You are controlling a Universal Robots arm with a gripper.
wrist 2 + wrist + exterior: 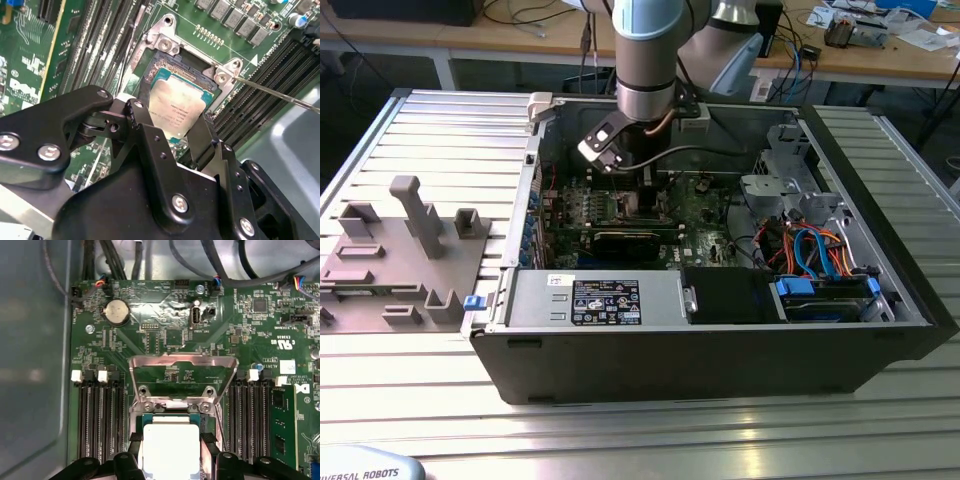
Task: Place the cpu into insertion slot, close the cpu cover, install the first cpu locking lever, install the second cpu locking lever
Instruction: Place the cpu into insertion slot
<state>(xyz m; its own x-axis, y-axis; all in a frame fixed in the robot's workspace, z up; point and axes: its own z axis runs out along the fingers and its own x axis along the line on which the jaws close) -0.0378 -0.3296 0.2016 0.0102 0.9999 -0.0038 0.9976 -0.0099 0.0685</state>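
Catching the cpu cover point(182, 360) raised in first wrist view; pointing straight down, gripper point(172, 120) pinching the cpu point(175, 102) over insertion slot point(167, 62).

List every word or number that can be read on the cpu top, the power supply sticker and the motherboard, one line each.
cpu: several lines of fine print on its metal top, too small to read.
power supply sticker: dark label with pale print and symbols, too small to read.
motherboard: DELL; other white printed marks and codes across the green surface, too small to quote reliably.
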